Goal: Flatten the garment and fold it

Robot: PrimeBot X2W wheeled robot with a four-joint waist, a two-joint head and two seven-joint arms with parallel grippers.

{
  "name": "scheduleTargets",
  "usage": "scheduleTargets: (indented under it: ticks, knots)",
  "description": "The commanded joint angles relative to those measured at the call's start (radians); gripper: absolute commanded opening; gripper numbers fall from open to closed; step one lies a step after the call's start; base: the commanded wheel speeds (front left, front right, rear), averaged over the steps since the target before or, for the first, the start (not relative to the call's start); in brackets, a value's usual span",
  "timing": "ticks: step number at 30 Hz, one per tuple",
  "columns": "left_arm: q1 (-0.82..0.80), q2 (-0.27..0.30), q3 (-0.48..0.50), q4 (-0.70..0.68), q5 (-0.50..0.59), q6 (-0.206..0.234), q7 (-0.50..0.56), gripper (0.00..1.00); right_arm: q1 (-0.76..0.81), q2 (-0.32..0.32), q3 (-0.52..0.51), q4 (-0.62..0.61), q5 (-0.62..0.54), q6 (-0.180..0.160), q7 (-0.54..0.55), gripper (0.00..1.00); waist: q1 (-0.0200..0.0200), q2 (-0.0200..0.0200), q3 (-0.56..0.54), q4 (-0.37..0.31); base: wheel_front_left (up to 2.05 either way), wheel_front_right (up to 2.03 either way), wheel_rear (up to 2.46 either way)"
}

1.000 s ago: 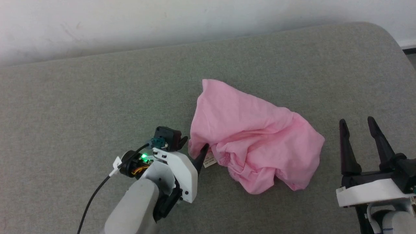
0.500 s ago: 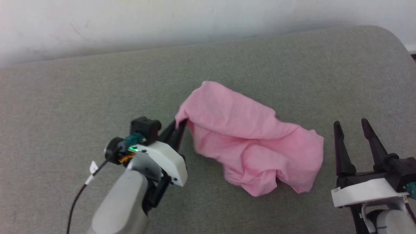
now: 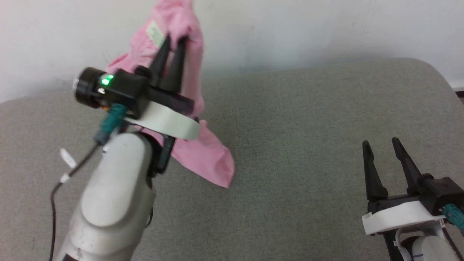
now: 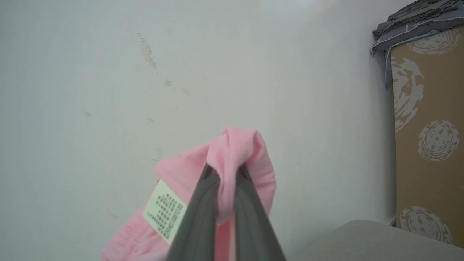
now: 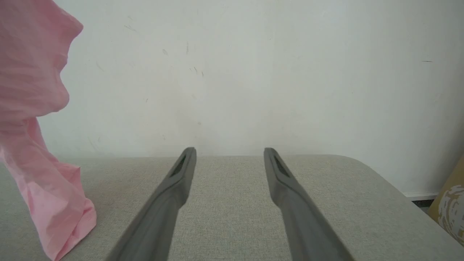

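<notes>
Evidently the flattening step was only at its start: the light pink shorts of thin soft fabric [image 3: 212, 159] hung in the air as a bunched column in front of the white wall [image 3: 290, 29], with nothing spread out and no fold made. The pinch sat close to the small white label [image 4: 165, 214] and the gathered elastic waistband [image 4: 127, 235], so I judged the cloth was held near its top edge. The lowest corner dangled down toward the grey fabric-covered surface [image 3: 308, 127]; from my views I could not tell whether it touched or hung just above.

My left gripper [image 3: 175, 39], its two long dark fingers pointing upward, was clamped together on a small fold of the pink fabric, which bulged out over the fingertips in the left wrist view. My right gripper [image 3: 380, 142] sat low at the right, well apart from the shorts, fingers spread wide and holding nothing.

As I read it, the next move called for a release. I would need to open the left gripper and let the hanging cloth fall onto the grey surface, while the right gripper stayed open and empty at the right. The fabric was limp and layered, so I expected that picking a single edge would need care.
</notes>
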Motion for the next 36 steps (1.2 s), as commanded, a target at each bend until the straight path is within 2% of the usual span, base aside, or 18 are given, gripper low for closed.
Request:
scheduleTargets:
  ticks: [1, 6, 12, 18, 20, 28, 33, 36]
  knots:
    - [0.017, 0.001, -0.019, 0.001, 0.015, 0.005, 0.002, 0.0, 0.001, 0.003, -0.001, 0.003, 0.006, -0.001, -0.004, 1.0, 0.0001, 0.0, -0.008, -0.003, 0.0, 0.0, 0.0]
    - [0.184, -0.022, -0.148, 0.031, 0.037, -0.016, 0.049, 0.0, 0.005, 0.003, -0.003, 0.008, 0.018, -0.001, -0.009, 1.0, 0.0001, 0.0, -0.008, -0.001, 0.0, 0.0, 0.0]
    - [0.419, -0.031, -0.291, 0.139, 0.032, -0.047, 0.12, 0.0, 0.012, 0.003, -0.021, 0.021, 0.015, -0.001, -0.008, 1.0, 0.0001, 0.0, -0.006, 0.025, 0.0, 0.0, 0.0]
    - [0.492, -0.035, -0.359, 0.222, 0.028, -0.067, 0.16, 0.0, 0.008, 0.003, -0.03, 0.037, 0.019, -0.001, 0.003, 1.0, 0.0001, 0.0, -0.009, 0.066, 0.0, 0.0, 0.0]
    - [0.492, -0.039, -0.371, 0.237, 0.028, -0.071, 0.156, 1.0, 0.01, 0.003, -0.026, 0.046, 0.021, -0.001, 0.008, 1.0, 0.0001, 0.0, -0.015, 0.08, 0.0, 0.0, 0.0]
    - [0.487, -0.049, -0.328, 0.211, 0.0, -0.034, 0.064, 1.0, 0.034, 0.003, -0.035, 0.073, 0.008, -0.001, 0.049, 1.0, 0.0001, 0.0, -0.054, 0.155, 0.0, 0.0, 0.0]
    - [0.516, -0.03, -0.261, 0.11, -0.039, -0.004, -0.009, 1.0, 0.04, 0.003, -0.038, 0.082, -0.013, -0.001, 0.108, 1.0, 0.0001, 0.0, -0.075, 0.211, 0.0, 0.0, 0.0]
    - [0.542, -0.014, -0.197, 0.033, -0.06, 0.029, -0.035, 1.0, 0.034, -0.003, -0.034, 0.089, -0.025, -0.001, 0.162, 1.0, 0.0001, 0.0, -0.079, 0.244, 0.0, 0.0, 0.0]
